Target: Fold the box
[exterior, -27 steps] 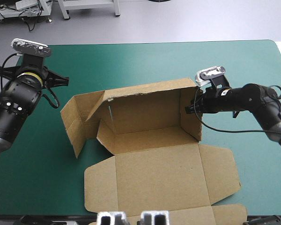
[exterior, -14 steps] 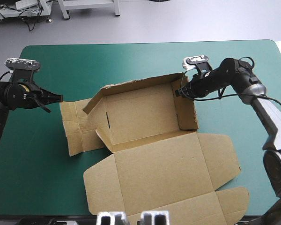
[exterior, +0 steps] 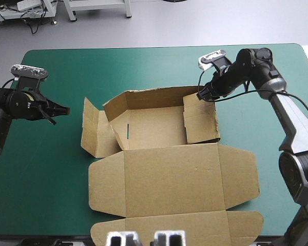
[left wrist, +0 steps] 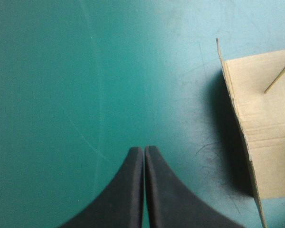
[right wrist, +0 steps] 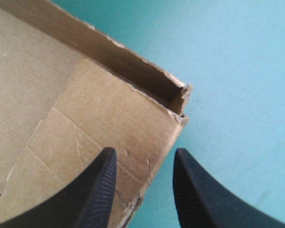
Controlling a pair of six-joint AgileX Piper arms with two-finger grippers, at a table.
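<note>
- The brown box (exterior: 169, 174) sits near the middle of my bench (exterior: 143, 66), on the teal-green cover, partly set up.
- Its far wall (exterior: 154, 96) stands raised, while the broad lid panel (exterior: 174, 205) lies flat toward the bench's near edge.
- At the box's left end a side flap (exterior: 95, 128) splays outward.
- My left gripper (exterior: 63, 109) is closed, its black fingers (left wrist: 128, 190) pressed together into one point with nothing between them.
- It is high over bare cover to the left of the box, near that side flap (left wrist: 266, 118) but clear of it. In the left wrist view the flap's edge lies ahead of the left gripper (left wrist: 144, 149) and off to one side.
- My right gripper (exterior: 201, 96) is open at the box's far right corner.
- In the right wrist view the right gripper (right wrist: 145, 154) straddles the edge of the box (right wrist: 99, 109). One finger (right wrist: 95, 190) is over the brown board of the right-hand wall, and the other (right wrist: 199, 194) is over the cover outside it.
- I cannot tell whether either finger touches the board.
</note>
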